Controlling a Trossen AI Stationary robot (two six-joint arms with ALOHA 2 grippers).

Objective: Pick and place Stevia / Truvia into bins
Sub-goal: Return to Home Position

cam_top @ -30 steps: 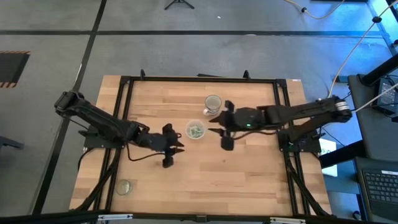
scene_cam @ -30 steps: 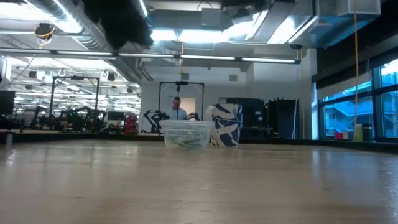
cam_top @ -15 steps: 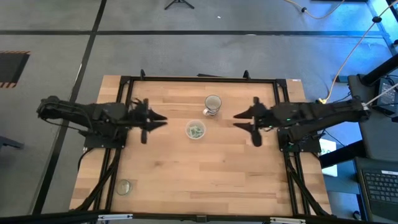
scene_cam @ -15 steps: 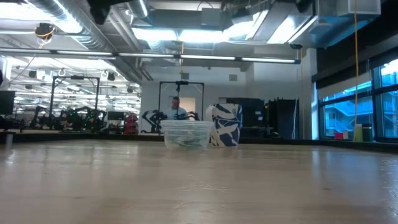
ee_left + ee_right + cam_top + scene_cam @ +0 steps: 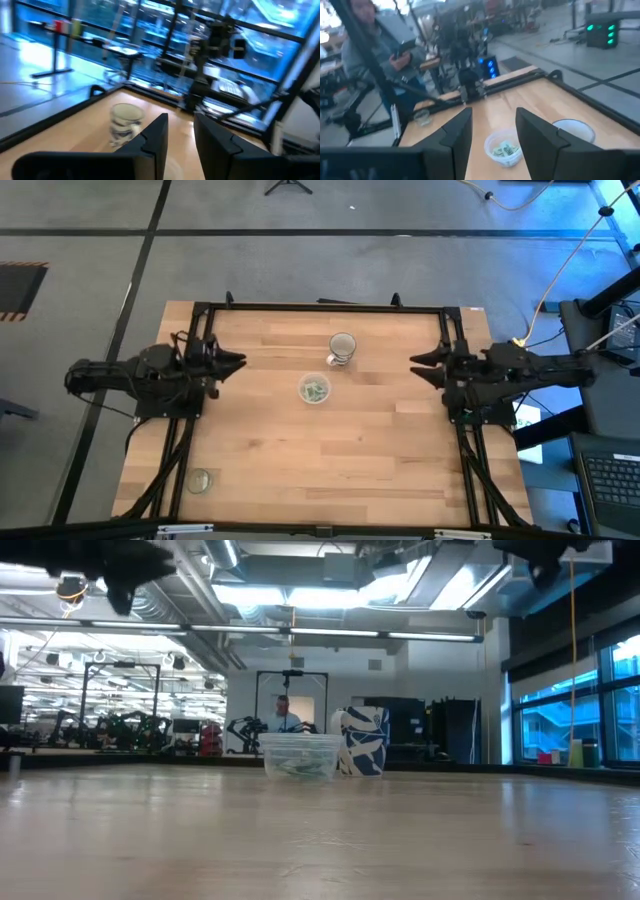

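The clear plastic cup (image 5: 314, 389) stands on its base near the middle of the table and holds several pale green sachets (image 5: 504, 149); the low view shows the cup (image 5: 300, 755) too. No sachet shows on the bare wood. My left gripper (image 5: 228, 363) hovers open at the table's left edge, pointing toward the middle. My right gripper (image 5: 424, 364) hovers open at the right edge, facing it. In the right wrist view the cup (image 5: 506, 146) sits below and ahead between my fingers. Both grippers are empty and well away from the cup.
A grey-looking mug (image 5: 342, 347) with a blue pattern (image 5: 362, 753) stands just beyond the cup, toward the far edge. A small flat clear round piece (image 5: 200, 480) lies near the table's near left corner. A person (image 5: 367, 45) stands beyond the left side.
Both arms have drawn back from the middle of the table. The left gripper moved toward the left edge and a little toward the far edge. The right gripper moved toward the right edge. The cup and the mug stayed where they were.
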